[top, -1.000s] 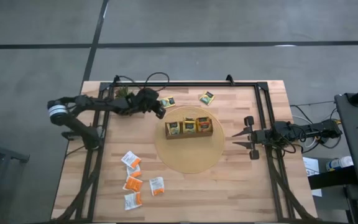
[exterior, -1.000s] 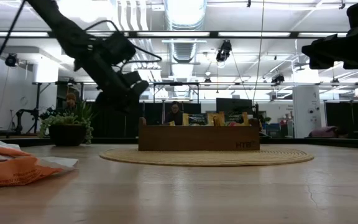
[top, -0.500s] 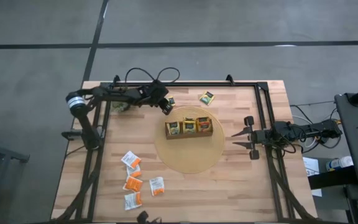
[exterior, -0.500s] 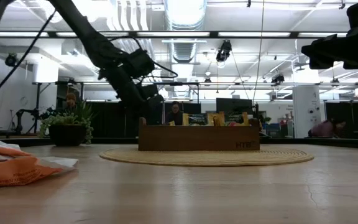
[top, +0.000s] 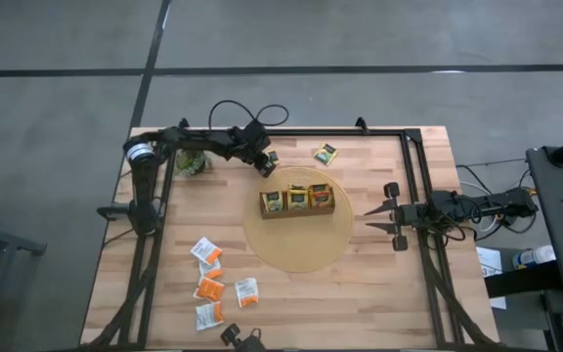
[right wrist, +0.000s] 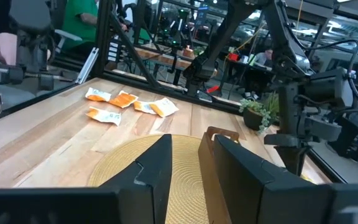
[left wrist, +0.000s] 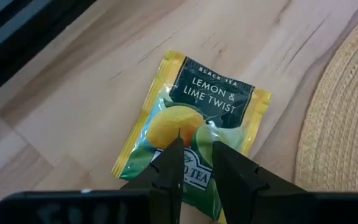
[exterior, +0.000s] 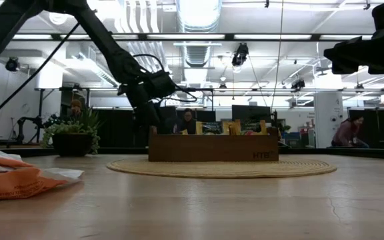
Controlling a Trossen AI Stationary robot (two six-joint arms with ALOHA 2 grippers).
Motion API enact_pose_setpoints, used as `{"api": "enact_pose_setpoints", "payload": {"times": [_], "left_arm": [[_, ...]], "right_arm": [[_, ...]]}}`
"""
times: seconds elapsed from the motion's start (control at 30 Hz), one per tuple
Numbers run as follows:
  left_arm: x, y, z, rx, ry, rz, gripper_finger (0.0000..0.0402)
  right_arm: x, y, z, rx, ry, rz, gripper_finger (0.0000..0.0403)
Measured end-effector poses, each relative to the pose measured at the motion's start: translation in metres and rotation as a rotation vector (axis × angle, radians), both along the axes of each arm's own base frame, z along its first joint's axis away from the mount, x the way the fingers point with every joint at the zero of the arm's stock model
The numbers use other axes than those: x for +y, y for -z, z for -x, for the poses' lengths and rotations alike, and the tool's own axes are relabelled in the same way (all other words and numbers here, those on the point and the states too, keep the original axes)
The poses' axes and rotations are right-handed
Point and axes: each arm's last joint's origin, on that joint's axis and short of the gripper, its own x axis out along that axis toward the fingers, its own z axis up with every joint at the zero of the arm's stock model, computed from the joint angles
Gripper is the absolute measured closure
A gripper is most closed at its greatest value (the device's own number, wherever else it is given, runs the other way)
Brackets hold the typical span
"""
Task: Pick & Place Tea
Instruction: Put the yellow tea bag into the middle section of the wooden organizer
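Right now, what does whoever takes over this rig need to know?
Left tool: fingers slightly apart, low over a lemon-lime sachet beside the woven mat, nothing gripped yet.
Right tool: waiting at the table's right side, empty.
Done: three sachets standing in the wooden tray.
Left: this sachet, another yellow sachet at the far edge, and the orange and white sachets at the near left.

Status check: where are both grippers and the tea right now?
Left gripper down over lemon-lime sachet, fingers narrowly apart, not gripping. Right gripper waiting beside woven mat. Nothing in the way.
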Motion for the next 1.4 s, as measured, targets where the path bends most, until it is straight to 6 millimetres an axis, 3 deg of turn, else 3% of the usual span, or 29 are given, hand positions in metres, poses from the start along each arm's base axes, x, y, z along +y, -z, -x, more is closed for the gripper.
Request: {"api": "enact_pose_setpoints", "payload": {"times": [0.13,0.37,0.67,1.03,1.4], "left_arm": [[-0.001,0.003,-0.002,0.039,0.038,0.001,0.0329],[-0.004,-0.004,0.0,0.046,0.061,-0.014,0.0397],[-0.018,-0.014,-0.002,0.095,0.07,-0.089,0.0401],[-0.05,-0.048,-0.012,0.077,0.123,-0.213,0.0401],[-0.05,-0.048,-0.012,0.107,0.173,-0.251,0.0401]], "right_arm": [[0.0,0.0,0.0,0.0,0.0,0.0,0.028],[0.0,0.0,0.0,0.0,0.0,0.0,0.0273],[0.0,0.0,0.0,0.0,0.0,0.0,0.0282],[0.0,0.0,0.0,0.001,0.0,0.0,0.0282],[0.0,0.0,0.0,0.0,0.0,0.0,0.0274]]}}
